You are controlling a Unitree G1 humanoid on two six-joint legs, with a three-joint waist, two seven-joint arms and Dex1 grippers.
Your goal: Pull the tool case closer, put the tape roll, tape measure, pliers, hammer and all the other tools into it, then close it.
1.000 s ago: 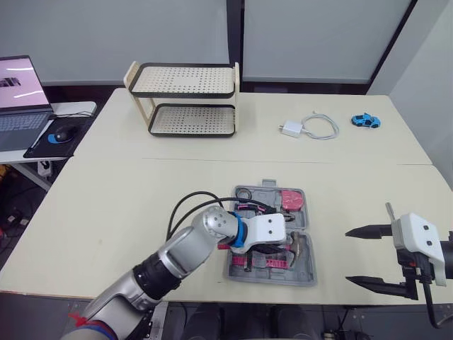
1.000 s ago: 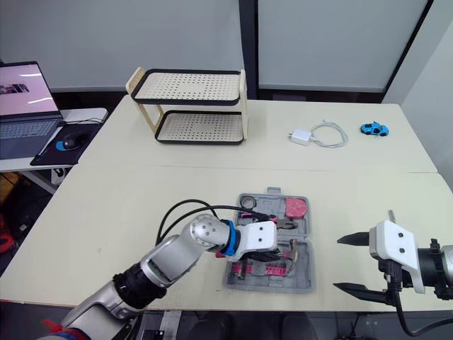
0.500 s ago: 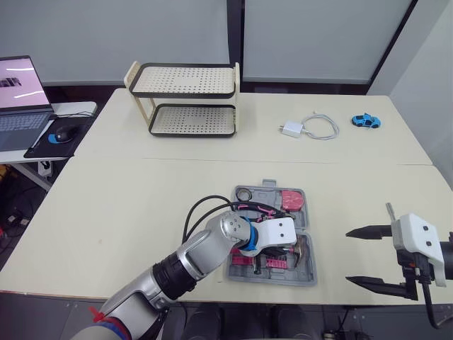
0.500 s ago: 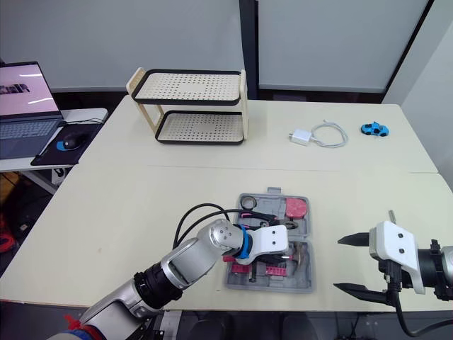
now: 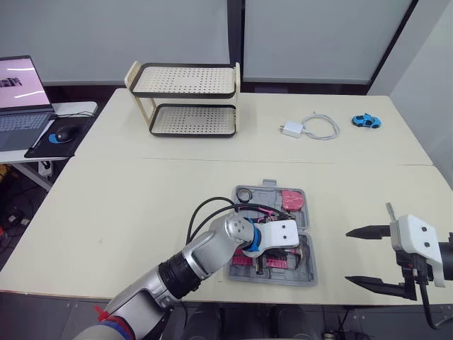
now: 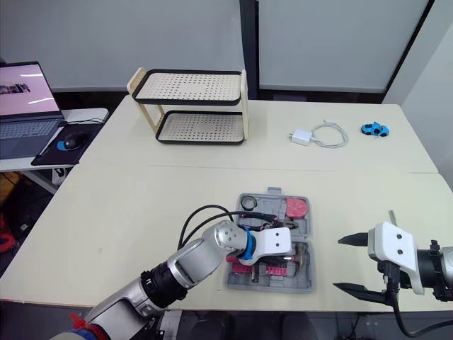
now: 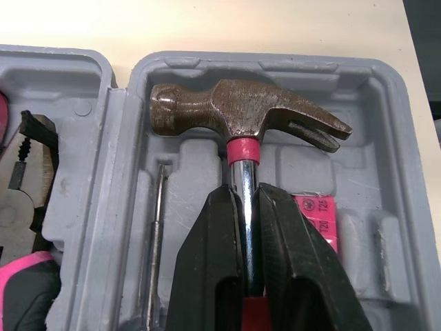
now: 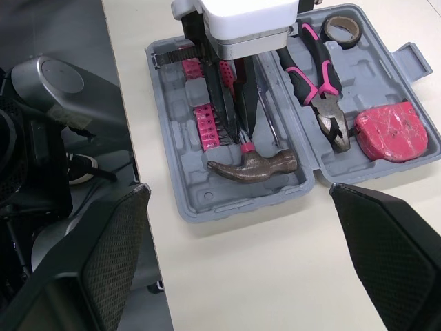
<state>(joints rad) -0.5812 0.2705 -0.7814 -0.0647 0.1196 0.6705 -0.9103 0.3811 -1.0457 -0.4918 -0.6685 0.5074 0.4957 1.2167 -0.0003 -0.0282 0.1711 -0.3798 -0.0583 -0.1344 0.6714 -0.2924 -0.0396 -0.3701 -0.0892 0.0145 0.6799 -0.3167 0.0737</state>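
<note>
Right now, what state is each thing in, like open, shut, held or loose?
tool case: open, lying flat.
hammer: in the case, shaft gripped.
left claw: shut on hammer.
right claw: open, empty.
pliers: loose in the case.
tape roll: in the case.
tape measure: in the case.

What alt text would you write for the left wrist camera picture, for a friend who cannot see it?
The left gripper is shut on the shiny shaft of a hammer, whose brown head lies in a moulded slot of the grey tool case. Pliers with pink handles lie in the case's other half.
</note>
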